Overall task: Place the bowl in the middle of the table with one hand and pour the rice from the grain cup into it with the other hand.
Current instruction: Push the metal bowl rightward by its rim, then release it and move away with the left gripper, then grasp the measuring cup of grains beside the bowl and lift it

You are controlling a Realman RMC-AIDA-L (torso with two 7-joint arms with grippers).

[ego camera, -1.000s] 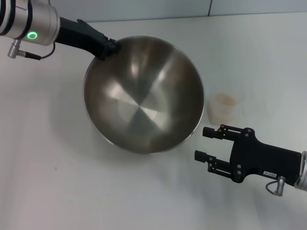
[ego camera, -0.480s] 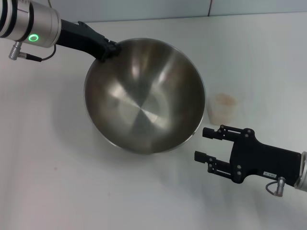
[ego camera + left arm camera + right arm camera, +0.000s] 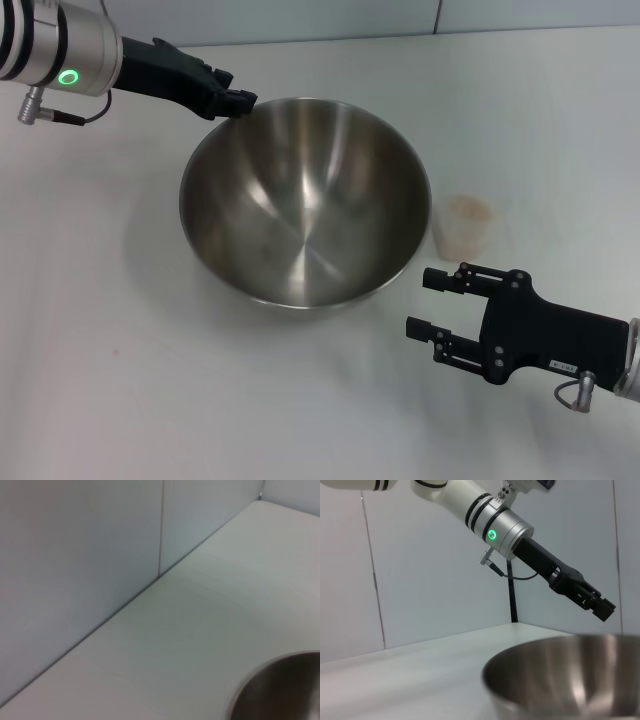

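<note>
left claw (image 3: 238, 98) reaching forward, jaws apart, right claw (image 3: 428, 302) low, jaws apart

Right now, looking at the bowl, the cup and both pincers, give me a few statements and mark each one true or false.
1. The steel bowl sits upright on the white table. True.
2. The left pincer grips the bowl's rim. False: it is just off the far-left rim, lifted clear in the right wrist view.
3. The grain cup lies tipped over. False: it stands upright, right of the bowl.
4. The right pincer is open and empty. True.
5. Rice is already in the bowl. False: the bowl is empty.
</note>
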